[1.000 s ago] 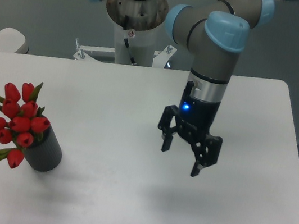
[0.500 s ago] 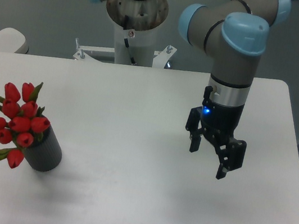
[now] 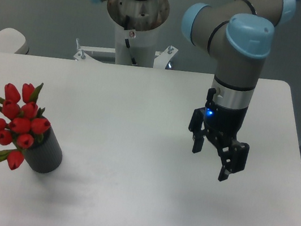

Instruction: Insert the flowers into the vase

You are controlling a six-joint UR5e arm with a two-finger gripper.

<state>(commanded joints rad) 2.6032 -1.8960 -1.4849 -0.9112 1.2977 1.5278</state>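
At the table's left edge the flowers [image 3: 16, 124] sit in the vase [image 3: 45, 153], red buds bunched over the rim and leaning left, leaves sticking out sideways. Well apart, over the right half of the table [image 3: 129, 104], the gripper [image 3: 212, 160] hangs with its fingers spread and nothing between them. Insertion looks finished, so the step in hand reads as clearing away. Doing it well means lifting the arm up and away on the right side, never sweeping low across toward the vase, since the top-heavy, tilted bunch could tip the vase if brushed. Leaving the claw released avoids snagging a leaf.
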